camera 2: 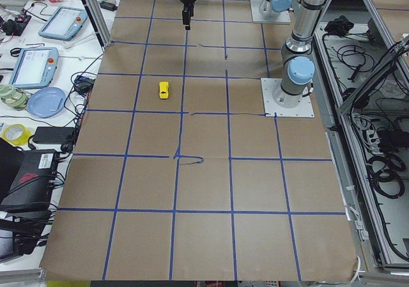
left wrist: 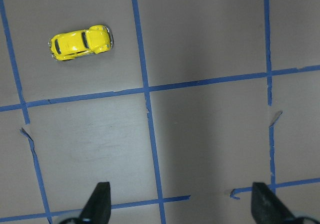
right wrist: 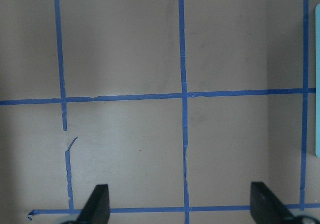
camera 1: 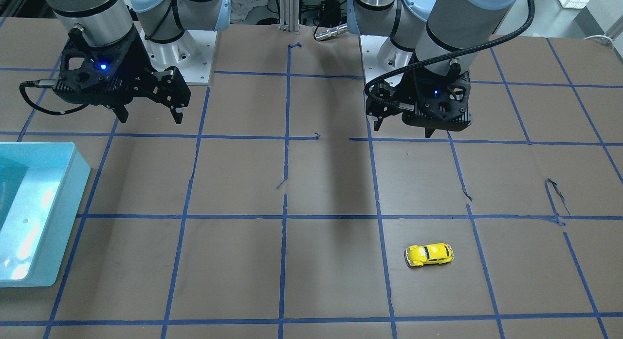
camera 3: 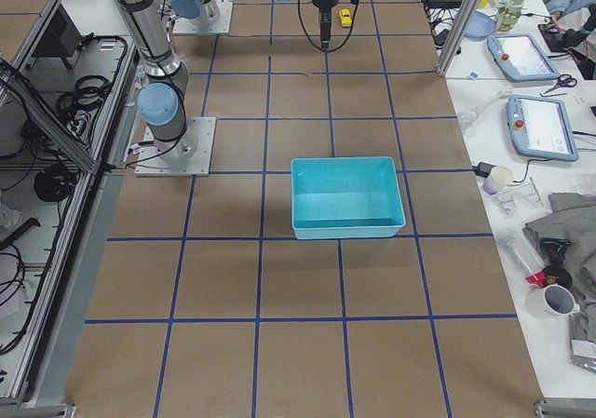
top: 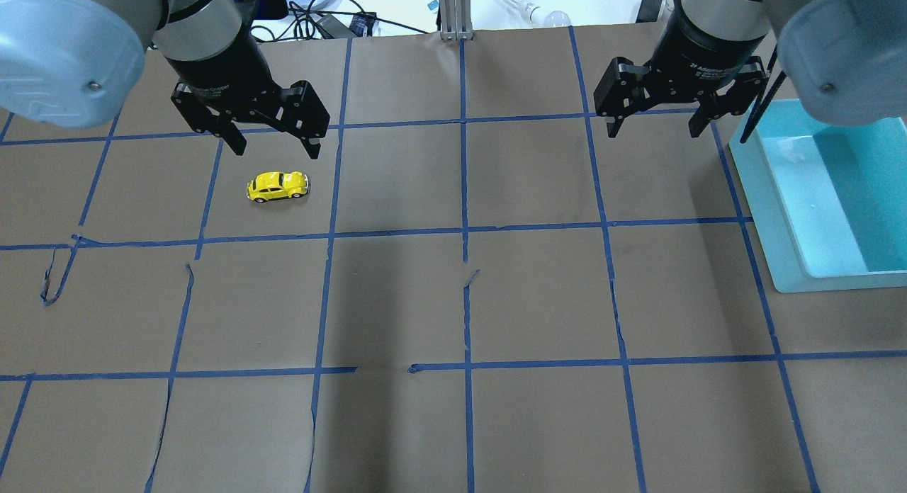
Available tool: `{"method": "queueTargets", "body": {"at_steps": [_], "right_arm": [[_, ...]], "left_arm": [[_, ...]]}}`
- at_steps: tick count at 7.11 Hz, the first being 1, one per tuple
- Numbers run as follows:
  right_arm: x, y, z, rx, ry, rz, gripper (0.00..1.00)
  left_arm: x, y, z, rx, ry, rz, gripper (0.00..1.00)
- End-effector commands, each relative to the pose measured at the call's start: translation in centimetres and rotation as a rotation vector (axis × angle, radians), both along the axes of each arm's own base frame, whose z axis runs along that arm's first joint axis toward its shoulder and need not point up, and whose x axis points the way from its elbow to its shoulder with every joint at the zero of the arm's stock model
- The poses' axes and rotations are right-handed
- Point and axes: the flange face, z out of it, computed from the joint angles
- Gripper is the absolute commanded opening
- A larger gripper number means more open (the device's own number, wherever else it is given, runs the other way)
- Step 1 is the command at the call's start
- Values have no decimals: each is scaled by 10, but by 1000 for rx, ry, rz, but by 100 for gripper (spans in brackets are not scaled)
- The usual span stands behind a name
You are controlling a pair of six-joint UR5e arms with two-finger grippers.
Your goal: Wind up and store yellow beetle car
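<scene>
The yellow beetle car (top: 278, 186) stands on its wheels on the brown paper table, side-on in the overhead view. It also shows in the front view (camera 1: 429, 254), the two side views (camera 2: 163, 89) (camera 3: 345, 17) and at the upper left of the left wrist view (left wrist: 80, 42). My left gripper (top: 276, 151) is open and empty. It hovers above the table just behind the car, and shows in the front view (camera 1: 403, 129) too. My right gripper (top: 652, 133) is open and empty above bare table, next to the bin; it shows in the front view (camera 1: 151, 120).
A light-blue bin (top: 762, 210) stands at the table's right side, beside my right gripper, and looks empty (camera 3: 349, 222) (camera 1: 63, 222). Blue tape lines (top: 464, 231) grid the brown paper, torn in places. Operator desks with tablets (camera 2: 35, 63) lie beyond the far edge.
</scene>
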Motion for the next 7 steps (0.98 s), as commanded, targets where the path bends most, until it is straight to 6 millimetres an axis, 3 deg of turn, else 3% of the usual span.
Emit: {"method": "queueTargets", "body": {"at_steps": [1, 7], "right_arm": [[0, 0, -1, 1, 1, -1, 100], [0, 0, -1, 1, -1, 1, 100]], "left_arm": [[0, 2, -6, 11, -4, 0, 100], [4, 8, -12, 25, -2, 9, 100]]}}
